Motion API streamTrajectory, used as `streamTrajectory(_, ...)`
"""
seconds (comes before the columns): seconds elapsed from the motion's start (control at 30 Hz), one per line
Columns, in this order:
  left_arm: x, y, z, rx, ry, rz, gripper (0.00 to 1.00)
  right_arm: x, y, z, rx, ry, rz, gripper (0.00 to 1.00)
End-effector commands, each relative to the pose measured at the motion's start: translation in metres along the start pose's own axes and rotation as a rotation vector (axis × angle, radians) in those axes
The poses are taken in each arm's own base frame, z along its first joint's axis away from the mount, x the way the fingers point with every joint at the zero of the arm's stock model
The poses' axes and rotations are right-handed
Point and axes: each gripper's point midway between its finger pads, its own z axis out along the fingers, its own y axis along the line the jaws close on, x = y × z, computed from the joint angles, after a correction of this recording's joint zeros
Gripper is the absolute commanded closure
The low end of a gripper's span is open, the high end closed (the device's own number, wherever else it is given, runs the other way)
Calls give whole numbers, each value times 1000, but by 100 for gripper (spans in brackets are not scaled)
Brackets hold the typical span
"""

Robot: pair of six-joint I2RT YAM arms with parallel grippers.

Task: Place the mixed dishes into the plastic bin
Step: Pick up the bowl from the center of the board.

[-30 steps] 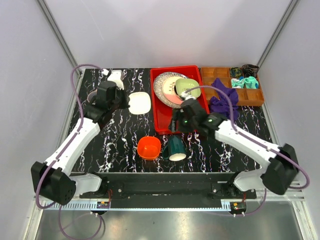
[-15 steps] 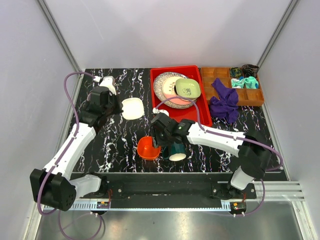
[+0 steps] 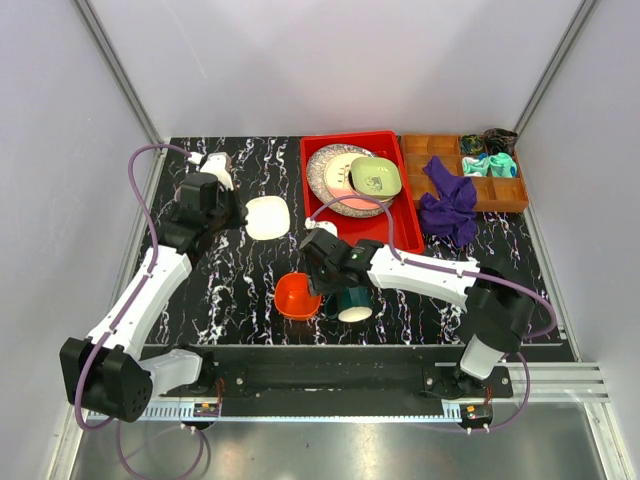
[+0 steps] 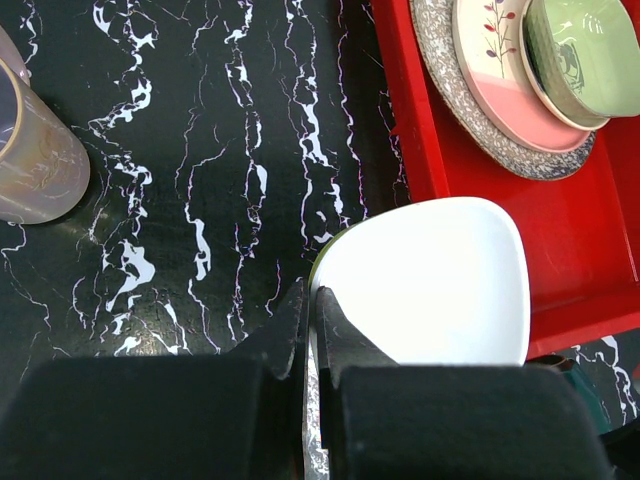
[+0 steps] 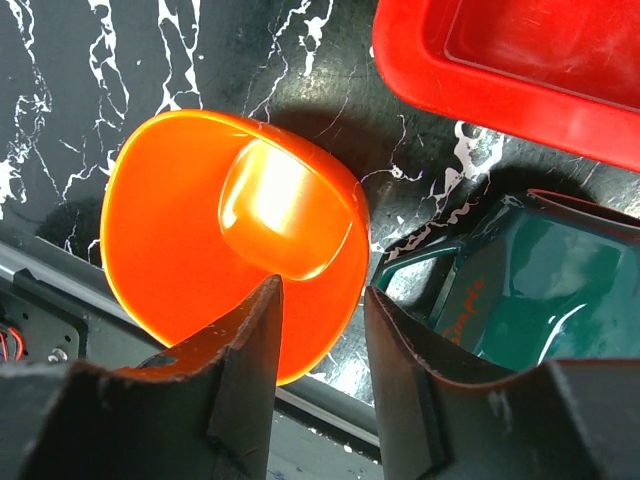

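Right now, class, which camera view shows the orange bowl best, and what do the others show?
The right wrist view: the orange bowl fills much of the frame, close beyond the right claw. The top view shows it small, partly hidden by the arm. The left wrist view misses it.

Wearing white shells and black joints on left arm [image 3: 150, 290] and right arm [image 3: 430, 272]. Trailing mauve cables [image 3: 134, 180]. Ending in black fingers [image 5: 245, 360].

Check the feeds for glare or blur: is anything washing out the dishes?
Right wrist: a bright glare patch sits inside the orange bowl, and the right gripper up close looks soft. Left wrist: the pale plate is blown out to near white, its surface detail lost. Top external: evenly lit and sharp, only soft shadows.
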Motion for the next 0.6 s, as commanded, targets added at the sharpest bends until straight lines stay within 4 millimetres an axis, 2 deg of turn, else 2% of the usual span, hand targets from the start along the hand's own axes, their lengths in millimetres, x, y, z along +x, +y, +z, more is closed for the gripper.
streamTrajectory(0.0, -24, -11, -6, 53, -85, -17, 100, -11, 3, 3, 12, -38, 1, 54)
streamTrajectory(0.07, -23, -12, -6, 55, -86, -17, 100, -10, 2, 5, 19, -34, 2, 55)
streamTrajectory(0.27, -24, -11, -8, 54, -88, -14, 100, -10, -1, 8, 32, -36, 7, 64)
streamTrajectory(0.37, -25, -11, -9, 52, -89, -14, 100, -8, -2, 10, 37, -29, 6, 72)
streamTrajectory(0.53, -21, -9, -8, 45, -80, -14, 100, -12, -3, 5, 37, -57, 17, 96)
streamTrajectory(0.57, -22, -9, -8, 46, -83, -12, 100, -12, -5, 4, 40, -62, 18, 98)
